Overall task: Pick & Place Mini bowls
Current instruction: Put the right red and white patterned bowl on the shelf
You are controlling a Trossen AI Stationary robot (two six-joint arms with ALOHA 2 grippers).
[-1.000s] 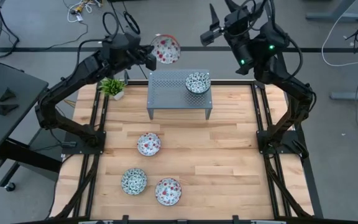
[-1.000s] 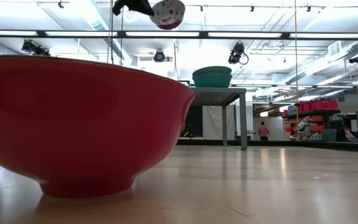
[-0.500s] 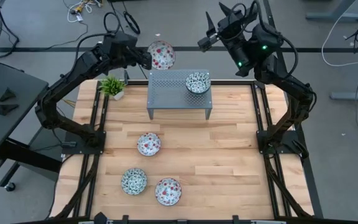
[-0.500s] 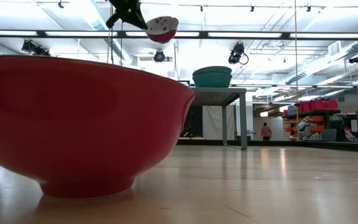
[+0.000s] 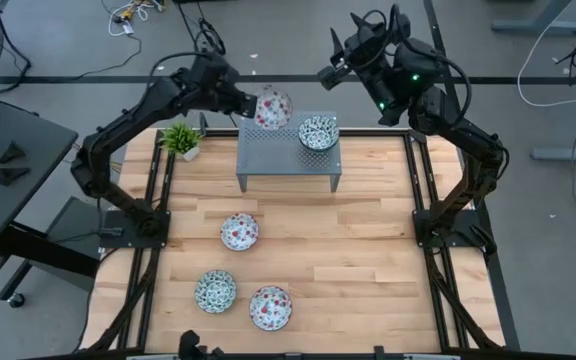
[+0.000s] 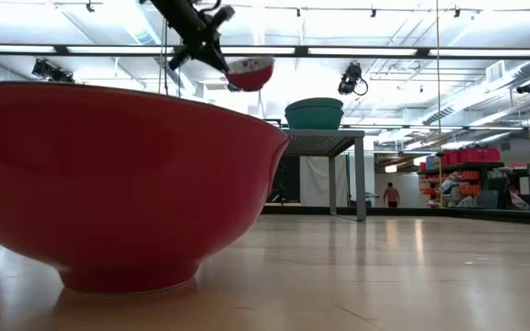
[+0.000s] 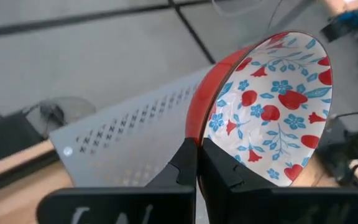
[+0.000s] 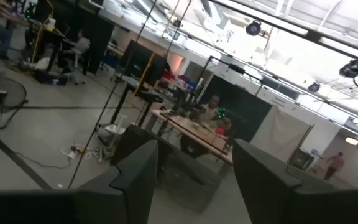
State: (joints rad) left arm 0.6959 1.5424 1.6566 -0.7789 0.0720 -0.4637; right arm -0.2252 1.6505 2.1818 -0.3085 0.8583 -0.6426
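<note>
Above the stand's (image 5: 288, 150) left rear corner, your left tool (image 5: 249, 104) is clamped on a red bowl's (image 5: 273, 107) rim. Right tool (image 5: 330, 62), fingers apart, hangs beyond the desk's (image 5: 368, 250) far edge.

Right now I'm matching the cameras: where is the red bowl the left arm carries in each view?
High view: red bowl, above the grey stand's back-left corner.
Low view: top centre, left of the stand.
Left wrist view: right of centre, the stand behind it.
Right wrist view: not in it.
</note>
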